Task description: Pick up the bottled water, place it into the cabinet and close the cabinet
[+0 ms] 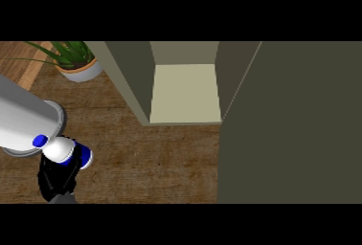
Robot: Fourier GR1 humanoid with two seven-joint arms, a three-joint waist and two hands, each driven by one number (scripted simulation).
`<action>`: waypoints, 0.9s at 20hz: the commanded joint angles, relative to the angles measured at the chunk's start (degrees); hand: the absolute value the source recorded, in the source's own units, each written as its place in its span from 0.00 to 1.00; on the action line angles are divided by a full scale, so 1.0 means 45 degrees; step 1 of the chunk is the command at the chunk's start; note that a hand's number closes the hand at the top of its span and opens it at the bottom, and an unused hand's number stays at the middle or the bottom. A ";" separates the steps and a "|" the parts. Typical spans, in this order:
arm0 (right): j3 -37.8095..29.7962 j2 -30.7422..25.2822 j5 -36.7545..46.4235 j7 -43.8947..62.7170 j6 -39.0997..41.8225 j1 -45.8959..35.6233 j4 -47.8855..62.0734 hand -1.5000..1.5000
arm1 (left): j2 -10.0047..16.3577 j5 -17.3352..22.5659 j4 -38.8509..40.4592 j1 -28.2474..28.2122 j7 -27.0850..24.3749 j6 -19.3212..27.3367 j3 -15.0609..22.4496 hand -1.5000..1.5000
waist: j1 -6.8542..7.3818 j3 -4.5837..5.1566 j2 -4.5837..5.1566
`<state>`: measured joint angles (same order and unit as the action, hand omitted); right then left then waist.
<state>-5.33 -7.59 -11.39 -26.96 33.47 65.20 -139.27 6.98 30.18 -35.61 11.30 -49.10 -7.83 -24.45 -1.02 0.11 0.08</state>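
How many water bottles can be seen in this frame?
1. The bottled water is at lower left, held in the left robot hand, outside the open cabinet. Its shelf shows none; the door may hide others.

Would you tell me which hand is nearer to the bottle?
Left. The left hand is at the bottle, curled round it; the right hand is out of view.

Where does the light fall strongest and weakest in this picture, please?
Head view: brightest on the pale cylinder at left and the white bottled water held by the left hand; head view, the cabinet shelf is pale and lit while its inner walls are shaded; head view, the open cabinet door at right is flat and dark, without glare.
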 commanded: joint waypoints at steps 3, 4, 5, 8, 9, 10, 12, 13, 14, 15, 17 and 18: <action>-0.0997 -0.0170 -0.1269 0.0045 0.0488 0.0494 -0.1304 0.00 | 0.0363 0.0369 -0.0022 0.0894 0.0331 0.0229 -0.0218 1.00 | 0.0037 -0.0016 -0.0034; -0.1095 -0.0390 -0.2000 0.0683 0.0325 0.0726 -0.2094 0.00 | -0.0357 0.0142 -0.0144 0.0640 -0.0304 0.0437 0.0042 1.00 | 0.0095 -0.0012 -0.0013; -0.0564 0.0178 -0.1213 0.0465 0.0284 0.0972 -0.1984 0.00 | -0.0068 0.0321 -0.0412 -0.0150 -0.0188 -0.0231 -0.0020 1.00 | 0.0110 -0.0015 -0.0045; -0.0382 0.0152 -0.1041 0.0516 0.0085 0.0472 -0.1777 0.00 | 0.0162 0.0082 -0.0373 0.0912 -0.0762 0.1090 -0.0199 1.00 | 0.0086 -0.0011 -0.0012; -0.0025 0.0415 -0.0612 0.0288 0.0215 0.0614 -0.1746 0.00 | 0.0092 -0.0072 0.0014 0.0651 -0.1410 0.0732 -0.0157 1.00 | 0.0015 -0.0004 -0.0014; -0.0717 -0.0123 -0.1493 0.0341 0.0453 0.0758 -0.1857 0.00 | -0.0374 -0.0547 -0.0247 0.0713 -0.1267 0.0715 0.0538 1.00 | 0.0033 -0.0011 -0.0021; -0.0272 -0.0056 -0.1198 0.0306 0.0232 0.0439 -0.1841 0.00 | -0.0432 -0.1040 -0.0165 0.1345 -0.0439 -0.0113 0.1432 1.00 | -0.0041 0.0000 0.0012; -0.0495 -0.0063 -0.1003 0.0051 0.0235 0.0396 -0.1239 0.00 | -0.0943 -0.1552 -0.0197 0.0968 -0.0775 -0.0340 0.2051 1.00 | -0.0053 -0.0009 -0.0018; 0.0437 0.0227 -0.0295 0.0446 -0.0120 -0.0081 -0.1328 0.00 | -0.0645 -0.1807 -0.0316 0.1372 -0.0158 -0.0955 0.2528 1.00 | 0.0038 -0.0003 0.0021; 0.0279 0.0042 -0.0283 0.0138 0.0154 0.0029 -0.1007 0.00 | -0.1143 -0.2116 -0.0430 0.1407 -0.0038 -0.1219 0.3103 1.00 | -0.0061 -0.0012 -0.0036; -0.0791 -0.0410 -0.1187 0.0021 0.0298 0.0171 -0.0892 0.00 | -0.1387 -0.2301 -0.0833 0.1396 -0.0200 -0.1090 0.3381 1.00 | 0.0041 -0.0024 -0.0054; -0.0300 -0.0215 -0.1552 0.0693 -0.0092 -0.0026 -0.1385 0.00 | -0.1094 -0.2178 -0.1263 0.1575 0.0705 -0.1046 0.3434 1.00 | 0.0226 -0.0027 -0.0033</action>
<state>-6.07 -8.03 -11.95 -27.45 33.37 64.75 -138.65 2.70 22.34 -38.36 16.91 -49.62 -10.81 -12.93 -0.78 0.05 -0.04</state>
